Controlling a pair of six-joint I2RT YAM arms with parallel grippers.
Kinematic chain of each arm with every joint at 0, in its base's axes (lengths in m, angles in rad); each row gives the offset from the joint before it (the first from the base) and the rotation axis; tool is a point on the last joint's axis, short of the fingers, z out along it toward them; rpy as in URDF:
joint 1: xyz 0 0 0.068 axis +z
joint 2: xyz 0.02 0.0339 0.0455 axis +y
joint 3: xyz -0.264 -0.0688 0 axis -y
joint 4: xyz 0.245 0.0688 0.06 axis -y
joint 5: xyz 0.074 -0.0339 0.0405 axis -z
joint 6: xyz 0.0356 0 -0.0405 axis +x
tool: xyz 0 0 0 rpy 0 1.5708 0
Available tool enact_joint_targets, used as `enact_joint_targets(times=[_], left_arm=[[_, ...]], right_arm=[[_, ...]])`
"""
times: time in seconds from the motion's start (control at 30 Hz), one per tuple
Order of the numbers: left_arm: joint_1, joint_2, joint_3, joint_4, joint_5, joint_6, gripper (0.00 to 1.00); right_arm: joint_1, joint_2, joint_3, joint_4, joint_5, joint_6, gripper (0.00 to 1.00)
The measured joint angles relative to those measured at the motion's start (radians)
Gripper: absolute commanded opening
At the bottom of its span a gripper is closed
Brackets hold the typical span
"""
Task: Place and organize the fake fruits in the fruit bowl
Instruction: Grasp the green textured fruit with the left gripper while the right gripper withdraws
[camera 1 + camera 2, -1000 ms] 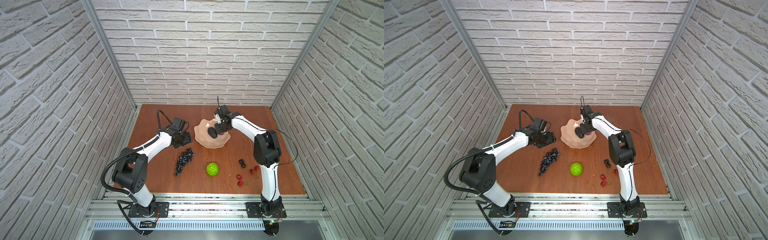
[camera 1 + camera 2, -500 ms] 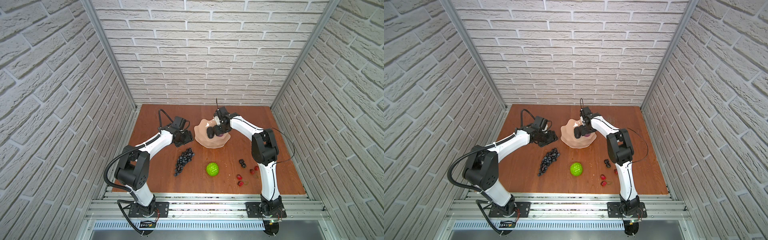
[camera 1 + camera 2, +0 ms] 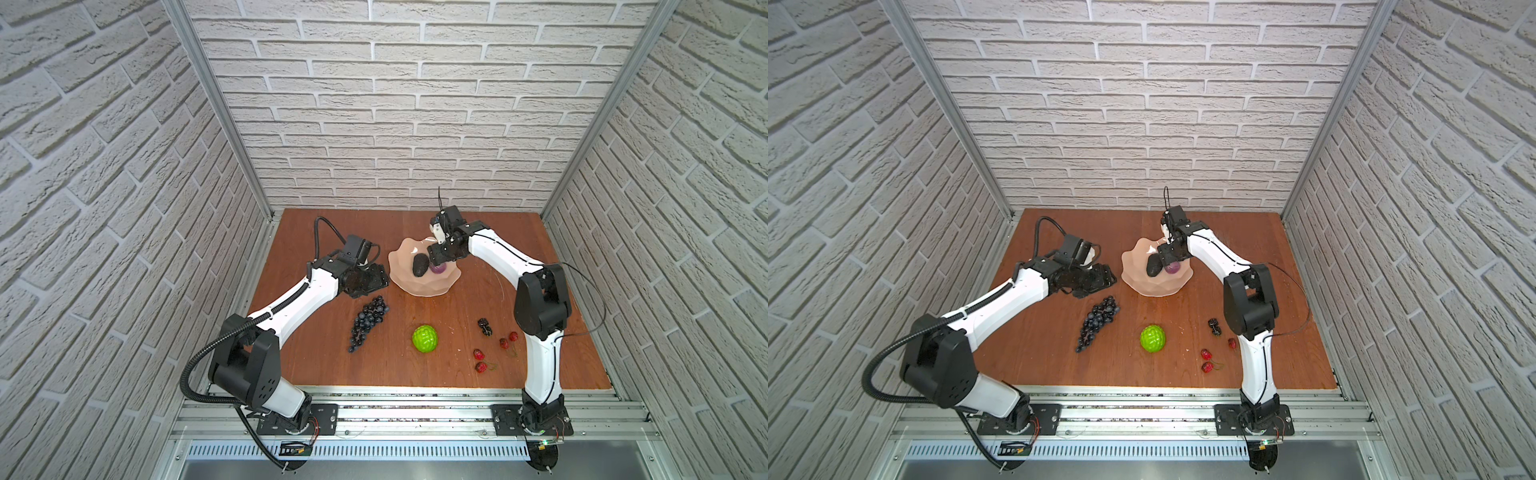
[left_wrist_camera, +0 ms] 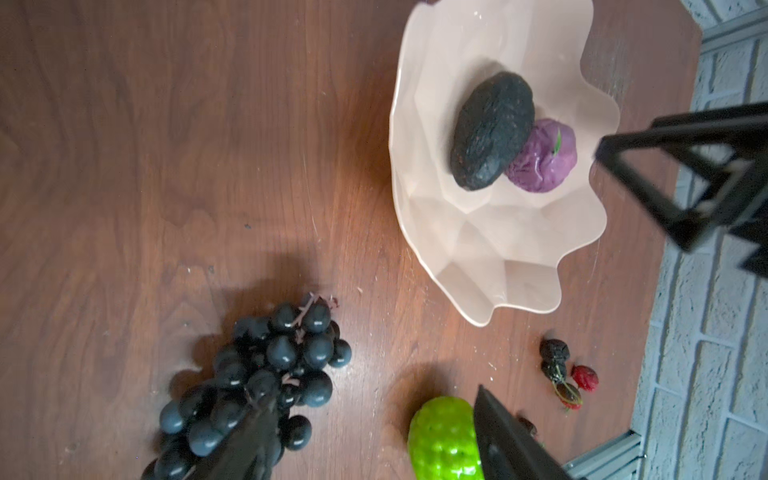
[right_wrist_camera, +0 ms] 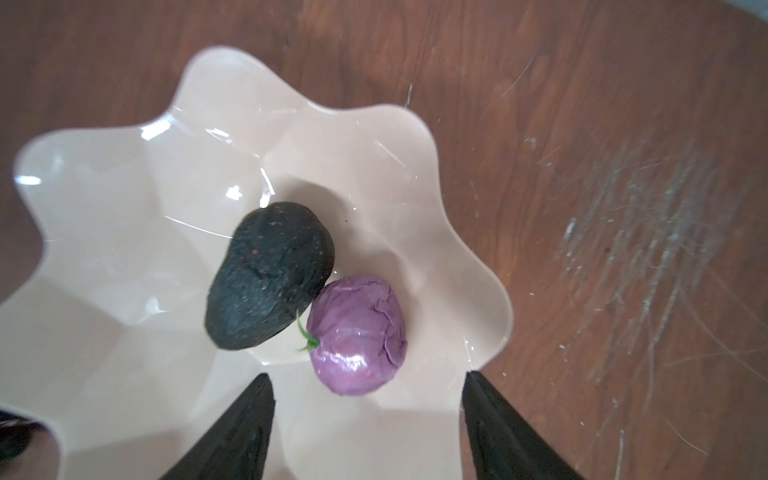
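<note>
Left claw: my left claw (image 3: 369,281) hangs well above the table (image 3: 540,249), just beside the left edge of the fruit bowl (image 3: 419,289). Its jaws are spread and nothing is between them.
Grape bunch: the grape bunch (image 3: 368,322) lies on the wood just in front of that claw, thick end toward it. It is close, but apart from it in both top views.
Green fruit: the bumpy green fruit (image 3: 425,338) sits alone on the table, between the grapes and the small fruits, well short of the bowl.
Bowl contents: the avocado (image 5: 268,276) and the purple fruit (image 5: 357,334) rest touching each other in the bottom of the bowl.
Right claw: my right claw (image 5: 365,380) is over the bowl with its jaws wide. The purple fruit lies free ahead of my fingertips (image 5: 259,390), so I grip nothing.
Black berries: the black berries (image 3: 484,326) are on the table beside my right arm.
Cherries: the cherries (image 3: 479,354) are scattered just past the berries, near the front edge.
Step in hand: I judge the purple fruit's placing is done. Two fruits are in, and the grapes, green fruit, berries and cherries are left.
Next move: my right claw should lift straight up, clear of the wavy rim, so it does not nudge the bowl. My left claw needs to go past the grapes, down to the green fruit, and close on it. It then has to carry the green fruit over the rim into the free side beside the avocado.
</note>
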State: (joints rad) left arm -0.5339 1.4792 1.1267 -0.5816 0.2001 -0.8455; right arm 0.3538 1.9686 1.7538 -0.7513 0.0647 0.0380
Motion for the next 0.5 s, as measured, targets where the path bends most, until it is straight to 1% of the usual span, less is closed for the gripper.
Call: enact_joint_targets(times=[0.13, 0.2, 0.37, 0.43, 0.5], left_arm=[[-0.064, -0.018, -0.012, -0.039, 0.035, 0.012, 0.80], [-0.104, -0.018, -0.012, -0.056, 0.048, 0.016, 0.84], [-0.275, -0.008, -0.011, -0.077, 0.051, 0.012, 0.85], [-0.343, 0.021, -0.002, -0.084, 0.046, 0.010, 0.85], [-0.389, 0.066, 0.019, -0.099, 0.033, 0.007, 0.86]], right_arm=[[0.023, -0.135, -0.059, -0.001, -0.006, 0.007, 0.74], [0.042, -0.185, -0.097, -0.003, -0.011, 0.011, 0.75], [0.075, -0.319, -0.256, 0.000, -0.044, 0.042, 0.78], [0.074, -0.383, -0.330, 0.002, -0.050, 0.061, 0.81], [0.071, -0.443, -0.394, 0.010, -0.050, 0.080, 0.83]])
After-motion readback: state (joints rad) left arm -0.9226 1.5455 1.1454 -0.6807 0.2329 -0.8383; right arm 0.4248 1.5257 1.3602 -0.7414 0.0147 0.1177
